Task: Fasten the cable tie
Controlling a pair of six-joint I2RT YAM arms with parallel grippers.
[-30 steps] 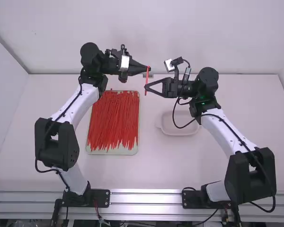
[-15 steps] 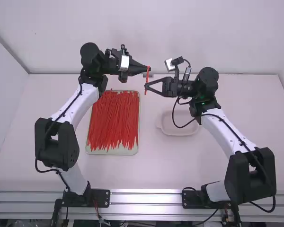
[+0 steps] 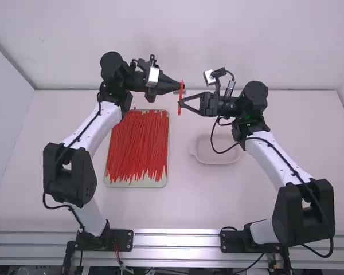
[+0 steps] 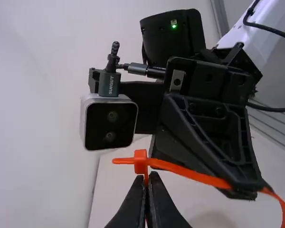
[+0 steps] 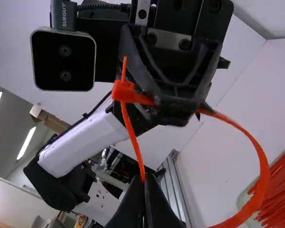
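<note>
- Red cable tie (image 5: 132, 137) is held in the air between your two end effectors, above the far part of the desk (image 3: 309, 126) and touching nothing below it.
- Its head (image 5: 122, 90) has the tail strand running through it, and a short tip pokes out on the far side. The threading looks done, though you cannot see whether the ratchet inside has caught.
- From the head the strap swings out in a wide loop (image 5: 262, 161), so the tie is not yet drawn tight.
- Your left end effector (image 4: 145, 183) has its fingers together, pinched on the strap right beside the head.
- Your right end effector (image 5: 143, 185) is likewise closed, clamped on the tail strand a little way back from the head.
- What is left, as I judge it: hold the head firm and pull the tail further through until the loop closes up.
- Down on the desk, the tray (image 3: 135, 184) of spare ties (image 3: 139, 143) lies well apart from the work, with a white dish (image 3: 202, 156) beside it.
</note>
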